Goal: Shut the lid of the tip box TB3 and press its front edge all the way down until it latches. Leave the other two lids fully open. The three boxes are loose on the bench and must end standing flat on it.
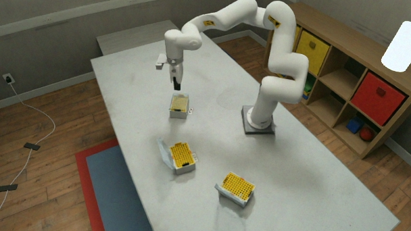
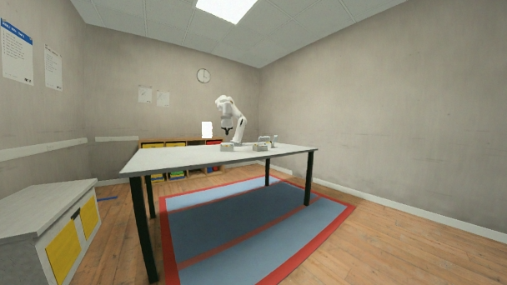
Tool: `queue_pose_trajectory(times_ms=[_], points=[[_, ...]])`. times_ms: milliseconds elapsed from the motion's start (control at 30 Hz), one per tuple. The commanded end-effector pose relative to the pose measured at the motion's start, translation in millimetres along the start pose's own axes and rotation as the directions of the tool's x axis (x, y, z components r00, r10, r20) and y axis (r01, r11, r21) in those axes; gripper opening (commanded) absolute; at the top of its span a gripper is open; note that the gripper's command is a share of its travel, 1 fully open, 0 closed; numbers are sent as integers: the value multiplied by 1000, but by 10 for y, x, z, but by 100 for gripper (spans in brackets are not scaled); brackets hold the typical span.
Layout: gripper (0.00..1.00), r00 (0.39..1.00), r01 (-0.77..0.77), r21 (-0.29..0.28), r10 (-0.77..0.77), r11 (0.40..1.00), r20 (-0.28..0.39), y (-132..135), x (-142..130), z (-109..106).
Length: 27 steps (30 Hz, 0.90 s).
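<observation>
- Nearest box [image 1: 236, 188]: a tip box with its yellow tip grid exposed stands on the grey surface [image 1: 304, 175] near the front edge; its lid is swung open to the left and lower side.
- Middle box [image 1: 183, 157]: a second tip box, farther back and to the left, also shows its yellow grid; its lid [image 1: 163, 153] stands open along the left side. A small white tag lies just beside its right edge.
- Far box [image 1: 179, 105]: the third tip box stands flat on the surface with a translucent lid lying over its yellow tips, so it appears closed. A small label [image 1: 190, 110] lies on the surface beside its right wall; the lettering is too small to read, so which box is TB3 cannot be told from the label.
- Gripper [image 1: 176, 85]: it hangs pointing down, just above the far edge of the far box and apart from it. The jaws are fully closed with nothing between them.
- Arm base plate [image 1: 247, 131]: a grey plate to the right of the far box carries the white arm.
- Shelf unit [image 1: 341, 34]: beyond the surface on the right, holding yellow and red bins.
</observation>
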<state>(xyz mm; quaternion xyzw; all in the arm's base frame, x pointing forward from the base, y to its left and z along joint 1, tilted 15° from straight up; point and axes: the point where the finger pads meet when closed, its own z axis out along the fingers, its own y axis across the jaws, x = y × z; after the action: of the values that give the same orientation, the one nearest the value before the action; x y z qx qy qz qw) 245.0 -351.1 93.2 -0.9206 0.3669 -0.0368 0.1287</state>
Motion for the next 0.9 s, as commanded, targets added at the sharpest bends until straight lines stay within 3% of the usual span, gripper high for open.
queue_pose_trajectory(times_ms=[0,567,867], points=[[0,1000,0,-2,0,1000,-4,4,-69,70],[0,1000,0,-2,0,1000,-4,5,-346,359],[0,1000,0,-2,0,1000,-4,6,-354,367]])
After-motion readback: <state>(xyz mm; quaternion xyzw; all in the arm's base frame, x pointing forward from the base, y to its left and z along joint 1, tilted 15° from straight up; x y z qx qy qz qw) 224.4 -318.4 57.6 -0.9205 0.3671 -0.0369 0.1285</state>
